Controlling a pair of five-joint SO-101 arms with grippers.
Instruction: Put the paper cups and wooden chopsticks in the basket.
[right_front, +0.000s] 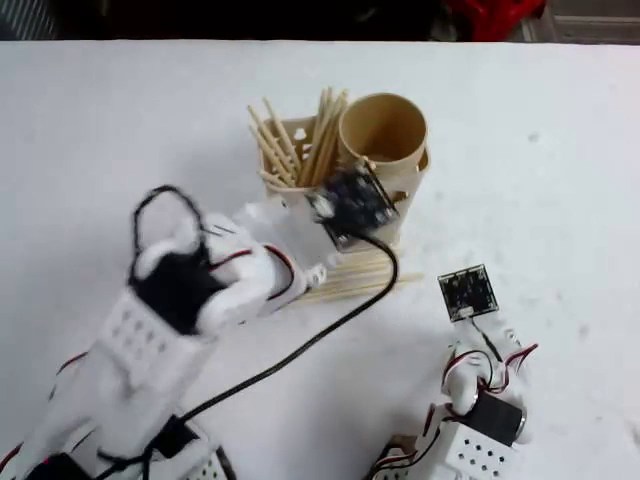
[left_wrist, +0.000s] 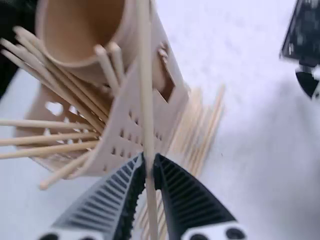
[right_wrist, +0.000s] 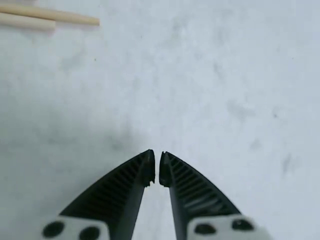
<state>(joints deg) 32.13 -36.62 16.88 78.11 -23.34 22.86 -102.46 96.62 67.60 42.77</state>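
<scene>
Partway done, with a paper cup (right_front: 383, 125) and a fan of chopsticks (right_front: 285, 150) already standing in the basket (left_wrist: 130, 135) and a loose pile (right_front: 370, 275) waiting on the bench (right_front: 550, 150) against its foot. Pinching a single stick (left_wrist: 145, 75) upright by the basket wall with the left gripper (left_wrist: 149, 159), while resting the right gripper (right_wrist: 156, 155) closed and empty over bare bench.

A white table (right_front: 560, 150) is stretching across the whole scene, showing faint grey smudges. Beyond its far edge, a red object (right_front: 495, 15) is sitting against dark surroundings.
</scene>
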